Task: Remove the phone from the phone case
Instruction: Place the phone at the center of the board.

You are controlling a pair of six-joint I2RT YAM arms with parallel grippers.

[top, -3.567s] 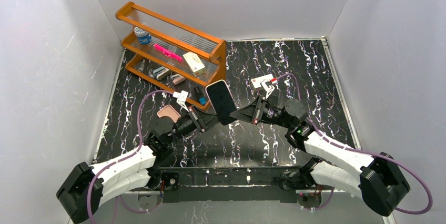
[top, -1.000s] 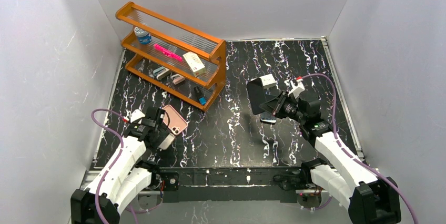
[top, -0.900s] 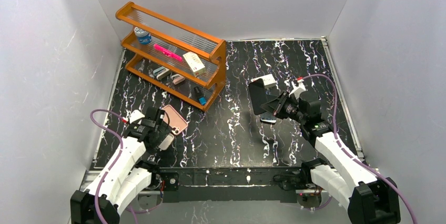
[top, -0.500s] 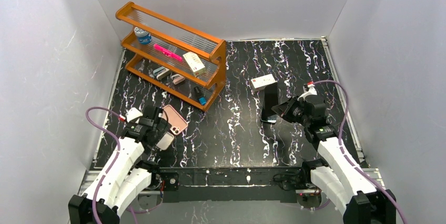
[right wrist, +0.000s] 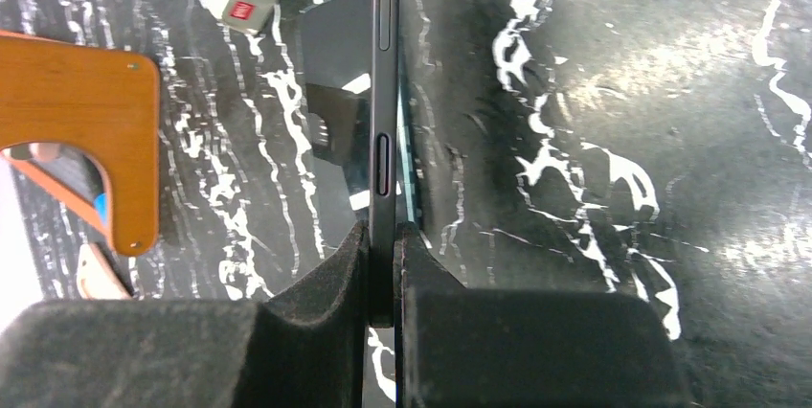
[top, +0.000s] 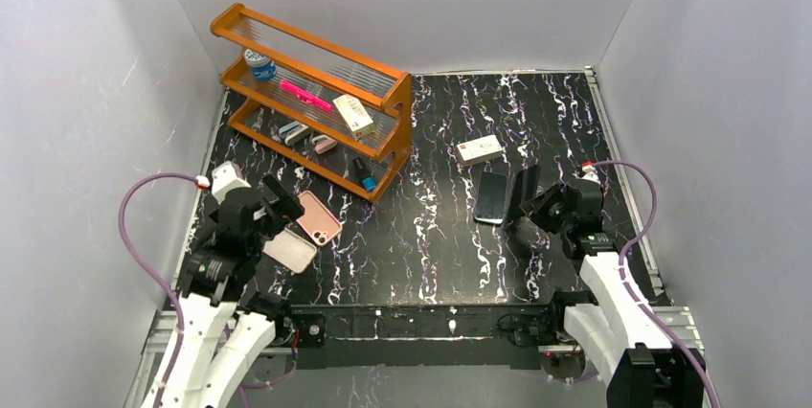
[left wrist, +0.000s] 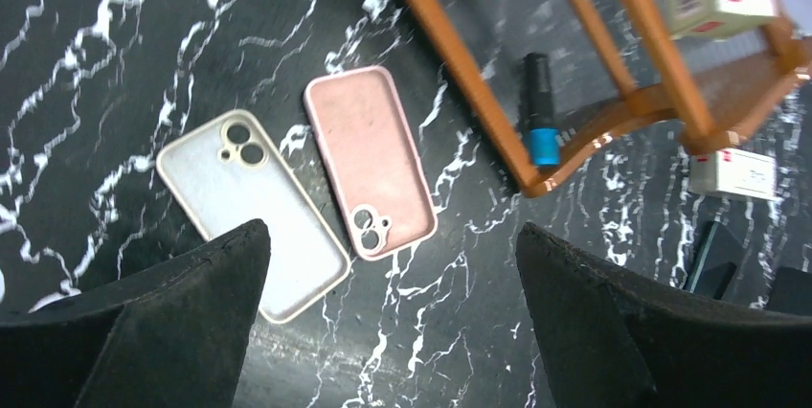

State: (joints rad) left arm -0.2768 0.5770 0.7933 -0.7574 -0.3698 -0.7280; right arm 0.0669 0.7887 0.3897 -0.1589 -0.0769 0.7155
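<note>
The phone (top: 524,193) is thin, flat, hard and smooth. It will not bend, but I think its glass could crack if it fell, and its shiny sides look slippery. It looks light enough for one gripper. A good place to hold it is across its two flat faces, near one end and away from the side buttons.

That is how the right gripper (top: 532,205) has it. Its two fingers are squeezed on the phone, one on each flat face. The phone stands up on its thin edge at the right side of the table (top: 431,255). It has no case on it, so the job looks nearly done. It should only need laying down gently.

The left gripper (top: 276,205) is wide apart and holds nothing. It hangs over two empty cases at the near left, a pink case (top: 318,217) and a white case (top: 290,250), lying close side by side.

Some things are hard to see. I cannot tell if the phone's bottom edge touches the table. The right wrist view shows only its thin side. Another dark phone (top: 492,197) lies flat just left of it, so the two are easy to mix up. I cannot tell which case the phone fits. The small things on the shelf (top: 402,106) can still be made out.
</note>
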